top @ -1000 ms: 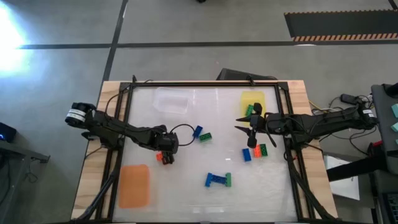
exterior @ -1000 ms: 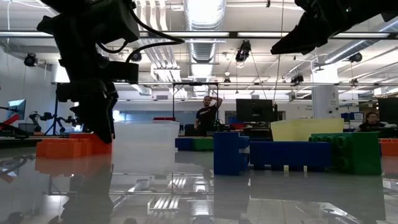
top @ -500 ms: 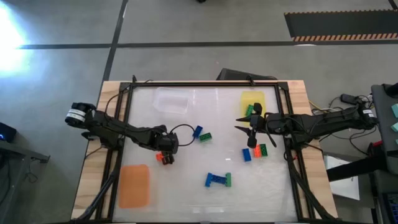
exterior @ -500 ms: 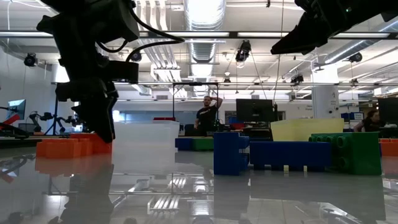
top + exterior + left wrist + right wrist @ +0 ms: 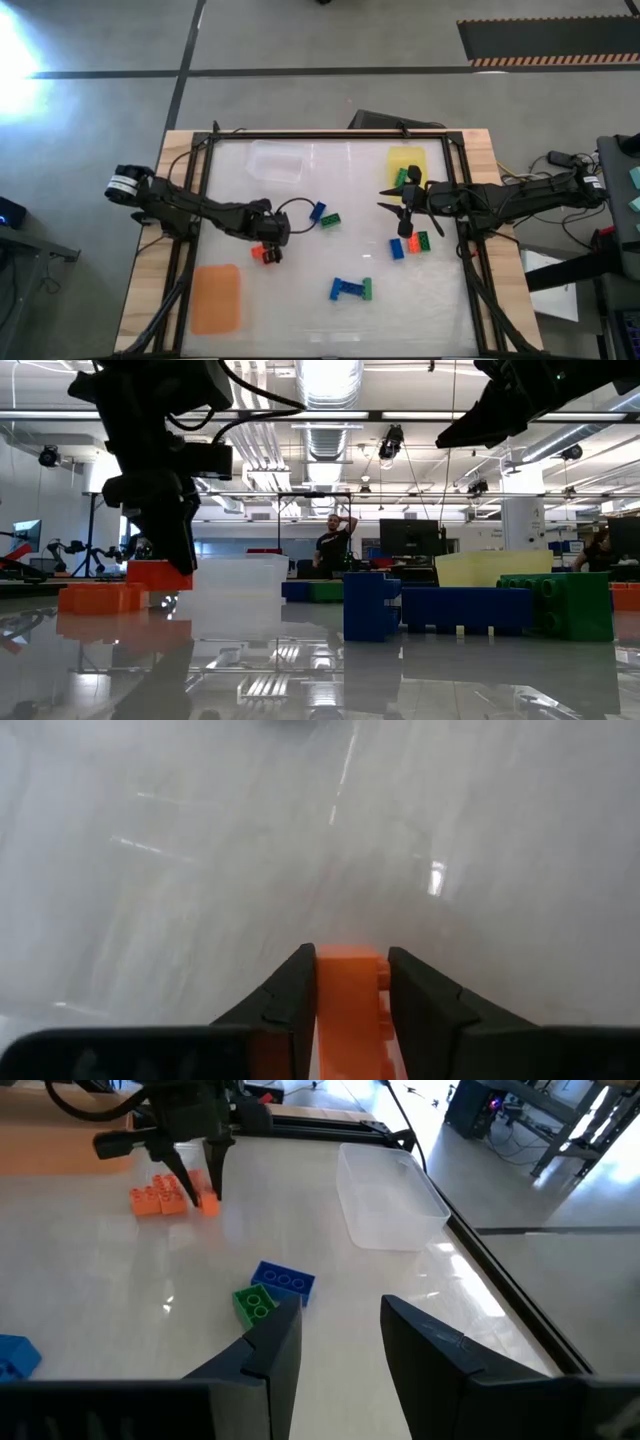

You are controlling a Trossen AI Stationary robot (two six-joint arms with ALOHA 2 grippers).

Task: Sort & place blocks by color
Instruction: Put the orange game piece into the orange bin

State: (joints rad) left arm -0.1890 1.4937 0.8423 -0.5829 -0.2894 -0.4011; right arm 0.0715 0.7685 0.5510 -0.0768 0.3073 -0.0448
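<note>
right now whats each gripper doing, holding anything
Left gripper: shut on an orange block, lifted off the table.
Right gripper: open, holding nothing.

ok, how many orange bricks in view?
3: held orange brick in the left end effector; second orange brick on the table beside it; third orange brick between blue brick and green brick. More may be hidden.

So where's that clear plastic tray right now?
From above, the clear tray sits at the table's far edge, left of centre, empty. Nearest are a blue and green brick pair and the left hand holding an orange brick.
</note>
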